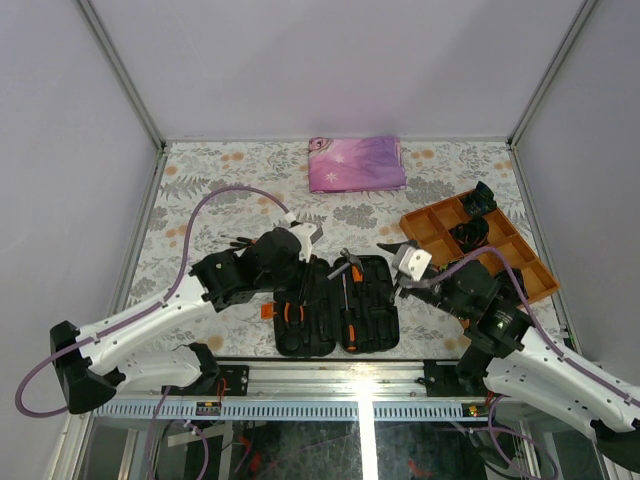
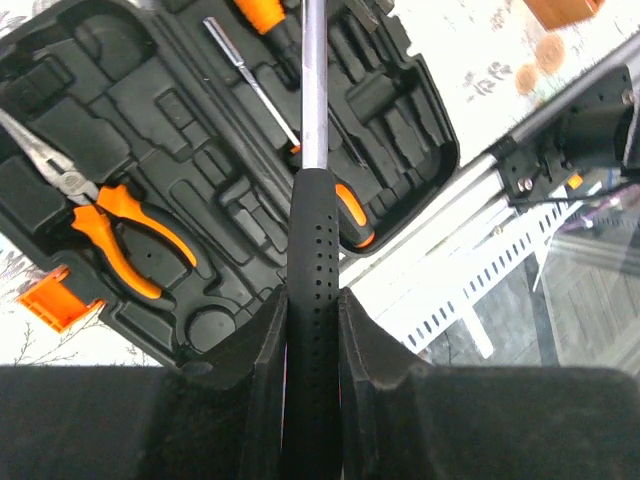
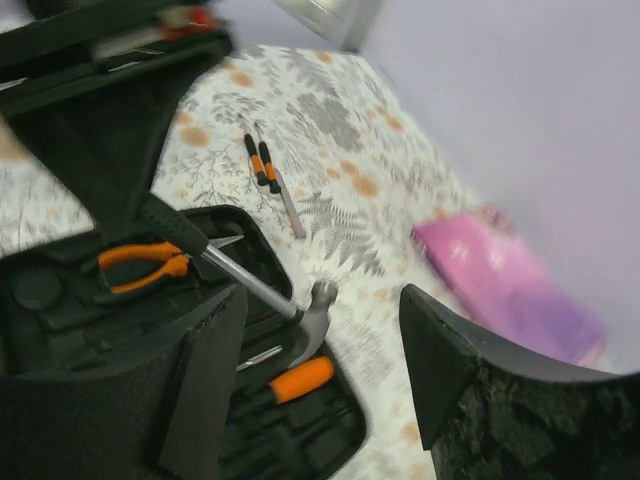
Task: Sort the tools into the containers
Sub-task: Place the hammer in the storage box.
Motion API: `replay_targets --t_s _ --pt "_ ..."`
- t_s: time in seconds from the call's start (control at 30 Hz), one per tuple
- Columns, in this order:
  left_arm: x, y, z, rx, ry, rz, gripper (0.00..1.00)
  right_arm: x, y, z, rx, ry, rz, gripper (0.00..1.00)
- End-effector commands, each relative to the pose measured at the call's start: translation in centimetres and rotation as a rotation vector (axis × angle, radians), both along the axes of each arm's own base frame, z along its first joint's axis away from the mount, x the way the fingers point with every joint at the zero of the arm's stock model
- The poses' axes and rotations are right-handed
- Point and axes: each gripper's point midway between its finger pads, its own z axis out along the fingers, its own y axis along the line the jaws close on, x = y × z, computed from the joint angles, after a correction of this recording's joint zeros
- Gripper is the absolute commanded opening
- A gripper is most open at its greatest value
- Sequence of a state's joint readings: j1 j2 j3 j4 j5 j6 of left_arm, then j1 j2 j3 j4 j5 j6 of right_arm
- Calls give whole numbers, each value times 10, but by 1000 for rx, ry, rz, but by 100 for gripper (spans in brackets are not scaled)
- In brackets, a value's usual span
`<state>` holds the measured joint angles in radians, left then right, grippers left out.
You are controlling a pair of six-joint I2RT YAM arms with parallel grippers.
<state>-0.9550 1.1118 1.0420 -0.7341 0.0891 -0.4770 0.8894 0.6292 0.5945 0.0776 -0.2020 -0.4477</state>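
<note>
The jaws of the left arm [image 1: 240, 270] clamp the black handle of the hammer [image 2: 312, 250], holding it slantwise over the open tool case [image 2: 230, 215], apparently to lower it into a moulded slot near the pliers [image 2: 115, 238] seated there. The right arm [image 1: 480, 295] holds its jaws wide apart and empty by the hammer's head, seemingly giving it room. Two small screwdrivers [image 3: 265, 170] lie on the table [image 3: 350, 150] beyond the case.

No words, numbers, brand names or signs can be read on the tool case [image 1: 375, 320], the hammer [image 2: 312, 250] or the orange tray [image 1: 415, 222].
</note>
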Motion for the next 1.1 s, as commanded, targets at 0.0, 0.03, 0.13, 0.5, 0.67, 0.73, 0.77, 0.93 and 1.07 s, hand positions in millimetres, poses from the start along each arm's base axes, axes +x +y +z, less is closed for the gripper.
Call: replay_targets --t_s 0.0,0.03,0.13,0.5,0.67,0.73,0.77,0.93,1.07 --pt "24 3 10 -57 -54 192 0 32 -29 15 412 358 -359 69" --pt "26 6 7 -58 -47 226 0 35 -34 3 406 416 -415 68" --pt "30 13 1 -79 -27 335 0 38 -44 -22 412 556 -536 68" --pt "32 26 -31 -234 103 675 0 36 -42 -86 358 761 -655 66" --pt "37 20 -36 -289 125 732 0 37 -40 -89 383 774 -655 66" --pt "37 17 -38 -305 137 739 0 37 -41 -91 378 779 -664 66" --pt "38 16 -39 -308 143 747 0 37 -42 -92 377 780 -669 66" --pt "36 9 -44 -305 161 756 0 35 -45 -101 365 790 -686 66" --pt "29 10 -51 -285 173 778 0 35 -48 -105 360 794 -700 66"
